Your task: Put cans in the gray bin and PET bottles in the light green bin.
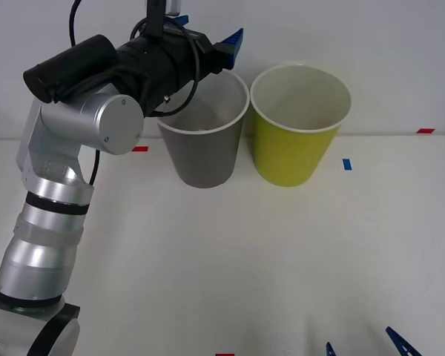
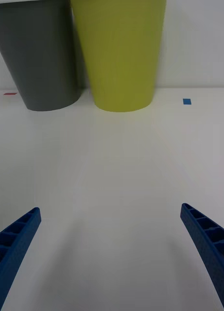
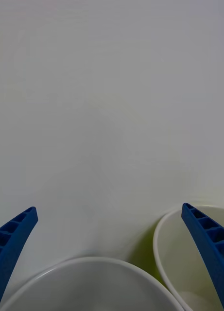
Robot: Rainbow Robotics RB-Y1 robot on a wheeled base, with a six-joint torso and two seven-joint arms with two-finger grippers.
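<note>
The gray bin (image 1: 204,152) and the light green bin (image 1: 297,148) stand side by side at the back of the white table, almost touching. My left gripper (image 1: 208,33) hovers open over the gray bin's rim with nothing between its fingers. In the left wrist view, the left gripper (image 3: 109,209) faces the wall, with the gray bin's rim (image 3: 92,262) and the light green bin's rim (image 3: 163,238) below it. My right gripper (image 1: 363,347) rests open low over the table's near edge. From there the right gripper (image 2: 111,209) faces the gray bin (image 2: 41,53) and the light green bin (image 2: 121,53). Cans and PET bottles are out of view.
A blue tape mark (image 1: 347,164) lies right of the light green bin. Red tape marks (image 1: 139,148) sit left of the gray bin and at the far right edge (image 1: 426,130). A pale wall stands close behind the bins.
</note>
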